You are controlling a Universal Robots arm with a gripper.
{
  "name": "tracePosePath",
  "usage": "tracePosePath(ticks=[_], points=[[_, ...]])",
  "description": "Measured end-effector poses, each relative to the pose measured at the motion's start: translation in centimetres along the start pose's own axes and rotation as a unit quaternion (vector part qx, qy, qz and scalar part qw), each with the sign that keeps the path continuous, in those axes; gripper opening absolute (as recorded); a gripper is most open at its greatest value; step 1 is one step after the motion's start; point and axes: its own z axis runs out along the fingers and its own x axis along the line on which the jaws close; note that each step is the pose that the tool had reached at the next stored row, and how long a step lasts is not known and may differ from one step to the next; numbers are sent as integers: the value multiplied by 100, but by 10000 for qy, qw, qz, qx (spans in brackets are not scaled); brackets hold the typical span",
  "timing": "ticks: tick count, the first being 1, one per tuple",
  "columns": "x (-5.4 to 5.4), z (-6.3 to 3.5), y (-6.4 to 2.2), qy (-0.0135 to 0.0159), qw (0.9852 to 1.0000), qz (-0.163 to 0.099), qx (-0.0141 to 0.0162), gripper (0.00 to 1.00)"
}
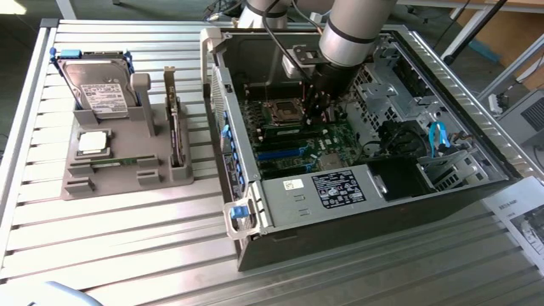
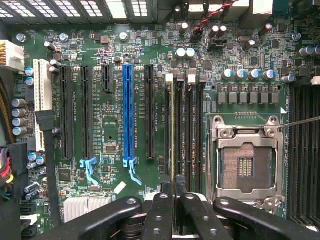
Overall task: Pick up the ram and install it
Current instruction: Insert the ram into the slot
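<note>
Your fingers [image 2: 161, 215] are pinched narrow on the ram [image 2: 172, 130]. It shows edge-on as a thin pale line running out from between them, along the memory slot nearest the long black card slot [image 2: 150, 112]. From here you cannot tell whether it has seated or only rests on the slot. I'd judge that alignment matters most: hold the stick upright and parallel to the memory slots [image 2: 189, 125], with both ends over the white latches [image 2: 169, 77], and press straight down and evenly, because a tilt would likely jam one end. The empty processor socket [image 2: 246, 162] sits just beside those slots, so don't drift toward it. In the exterior view the gripper [image 1: 323, 108] is in the upper centre of the frame, down inside the open computer case [image 1: 281, 191] over the motherboard [image 1: 327, 137]. A second stick [image 1: 114, 161] lies in the gray holder [image 1: 102, 188] at left centre.
</note>
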Motion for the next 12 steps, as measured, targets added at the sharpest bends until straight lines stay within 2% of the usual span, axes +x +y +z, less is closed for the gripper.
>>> tracePosePath(ticks=[12], points=[[9, -37, 1, 3, 10000, 0, -1, 12]])
